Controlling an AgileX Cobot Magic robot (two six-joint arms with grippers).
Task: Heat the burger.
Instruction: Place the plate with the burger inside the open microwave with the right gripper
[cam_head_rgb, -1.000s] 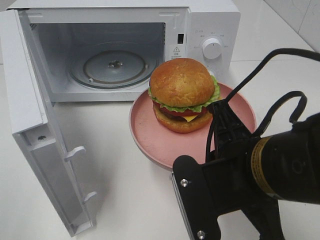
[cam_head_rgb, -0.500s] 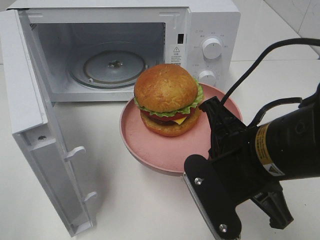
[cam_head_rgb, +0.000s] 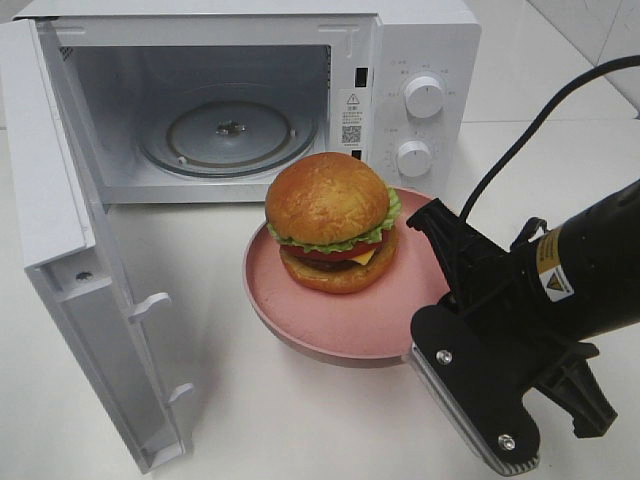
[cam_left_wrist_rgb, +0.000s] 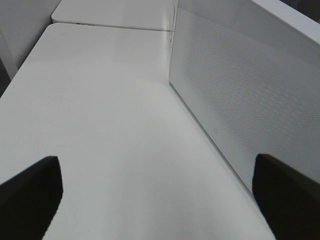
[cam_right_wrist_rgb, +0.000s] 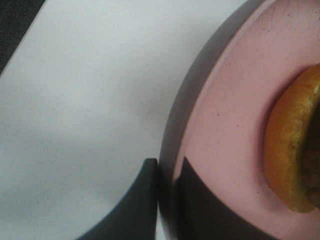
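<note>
Exterior high view, holdings listed by size. White table (cam_head_rgb: 260, 420): carries everything. White microwave (cam_head_rgb: 250, 25): at the back of the table, cavity empty. Door (cam_head_rgb: 60, 200): swung fully out on the left side, so the approach from the front and right is free. Glass turntable (cam_head_rgb: 228, 132): bare on the cavity floor, judged to be the landing spot. Pink plate (cam_head_rgb: 340, 325): in front of the microwave, below its control panel, apparently raised off the table with a shadow beneath it. Burger (cam_head_rgb: 330, 222): upright on the half of the plate nearer the microwave, not touched by either arm. Right gripper (cam_right_wrist_rgb: 167, 165): fingers pinched together on the plate rim at the side away from the microwave, one above and one below. Left gripper (cam_left_wrist_rgb: 155, 165): fingers spread wide and empty, low over the table beside the outer face of the door. Handling note: the step in hand looks like carrying the plate into the cavity. With only a rim pinch, the load hangs off one edge, so keep the plate level, travel slowly, lift the leading rim over the cavity sill, and release only once centred on the turntable.
</note>
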